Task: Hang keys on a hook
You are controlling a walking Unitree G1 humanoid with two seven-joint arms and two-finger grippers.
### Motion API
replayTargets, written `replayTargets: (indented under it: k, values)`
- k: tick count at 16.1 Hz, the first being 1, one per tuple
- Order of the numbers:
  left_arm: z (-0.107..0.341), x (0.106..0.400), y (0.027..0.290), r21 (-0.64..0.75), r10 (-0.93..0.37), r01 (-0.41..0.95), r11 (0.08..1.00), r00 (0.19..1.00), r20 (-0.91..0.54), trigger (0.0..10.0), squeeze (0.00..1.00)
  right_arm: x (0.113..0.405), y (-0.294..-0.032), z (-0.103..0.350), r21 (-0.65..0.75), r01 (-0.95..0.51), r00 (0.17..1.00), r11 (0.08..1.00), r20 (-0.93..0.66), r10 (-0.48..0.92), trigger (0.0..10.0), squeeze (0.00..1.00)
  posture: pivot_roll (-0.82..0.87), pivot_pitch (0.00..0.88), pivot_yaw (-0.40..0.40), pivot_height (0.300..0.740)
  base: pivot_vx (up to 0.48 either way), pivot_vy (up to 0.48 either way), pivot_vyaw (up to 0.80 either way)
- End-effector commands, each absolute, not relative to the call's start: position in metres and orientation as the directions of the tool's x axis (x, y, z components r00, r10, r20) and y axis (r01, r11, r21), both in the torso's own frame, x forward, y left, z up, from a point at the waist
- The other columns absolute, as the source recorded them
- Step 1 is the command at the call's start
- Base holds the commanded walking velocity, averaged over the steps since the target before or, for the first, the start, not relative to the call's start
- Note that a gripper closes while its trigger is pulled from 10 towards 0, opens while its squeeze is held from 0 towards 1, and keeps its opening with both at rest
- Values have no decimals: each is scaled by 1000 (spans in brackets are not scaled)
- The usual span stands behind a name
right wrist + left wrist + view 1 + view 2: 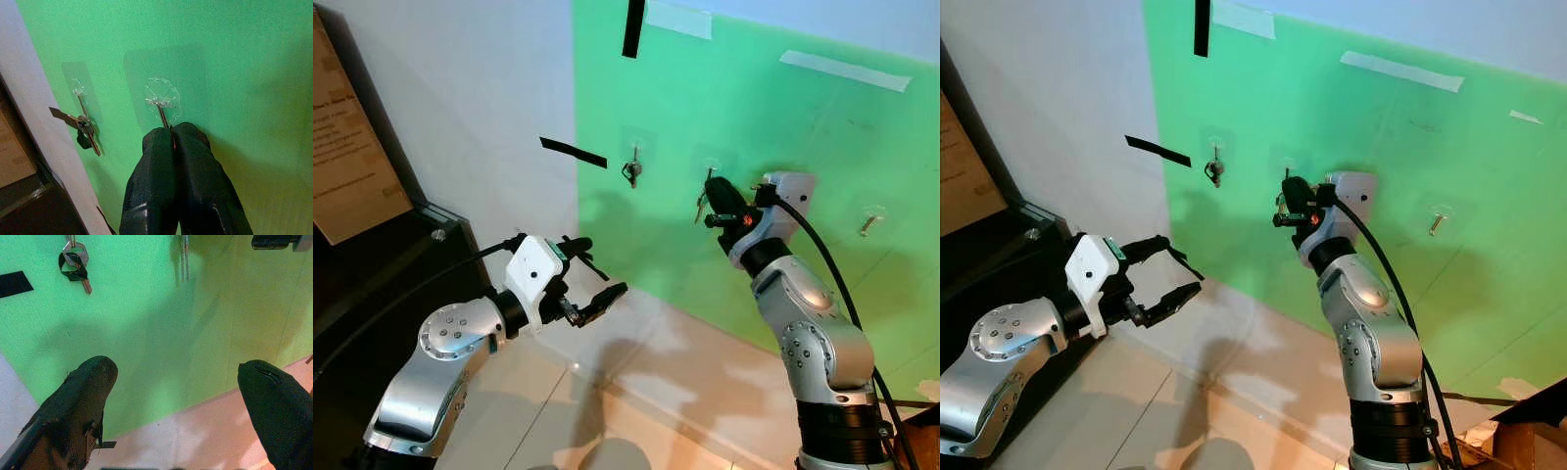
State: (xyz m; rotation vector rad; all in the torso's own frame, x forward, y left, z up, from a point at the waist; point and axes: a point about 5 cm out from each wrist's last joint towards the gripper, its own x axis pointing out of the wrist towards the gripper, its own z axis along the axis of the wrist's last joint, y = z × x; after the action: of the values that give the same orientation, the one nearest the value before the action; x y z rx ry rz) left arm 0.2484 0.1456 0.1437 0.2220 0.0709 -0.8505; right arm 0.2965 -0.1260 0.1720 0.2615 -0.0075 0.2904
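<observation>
A green panel (773, 127) covers most of the wall, with strips of pale and black tape (574, 153) stuck on and beside it; the brown sign (347, 157) at the far left carries dark print too blurred to read. Three clear adhesive hooks sit in a row on the green. The right gripper (172, 134) is raised to the middle hook (160, 104), its two black fingers pressed together just under the wire, and keys (703, 208) dangle beside its tip at that hook. The left gripper (592, 274) hovers lower, well apart from the wall, fingers spread wide and empty. Another bunch of keys (76, 262) hangs on the left hook (633, 147).
</observation>
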Motion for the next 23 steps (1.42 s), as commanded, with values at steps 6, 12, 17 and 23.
replayTargets:
  k: [6, 12, 17, 23]
  values:
    - [148, 248, 142, 174, -754, 766, 619, 641, -144, 10000, 0, 293, -138, 146, 239, -201, 968, 950, -98, 229, 10000, 0, 37, 0, -65, 740, 0, 0, 0]
    - [148, 249, 143, 176, -755, 767, 617, 641, -143, 10000, 0, 291, -136, 143, 238, -209, 965, 948, -105, 239, 10000, 0, 41, 0, -68, 740, 0, 0, 0]
    - [148, 248, 143, 179, -752, 764, 619, 643, -142, 10000, 0, 290, -136, 142, 247, -218, 963, 944, -100, 249, 10000, 1000, 48, 0, -74, 740, 0, 0, 0]
    - [147, 247, 147, 140, -694, 700, 700, 713, -96, 10000, 0, 275, -141, 152, 202, -309, 949, 929, 9, 314, 10000, 1000, 52, 0, -78, 740, 0, 0, 0]
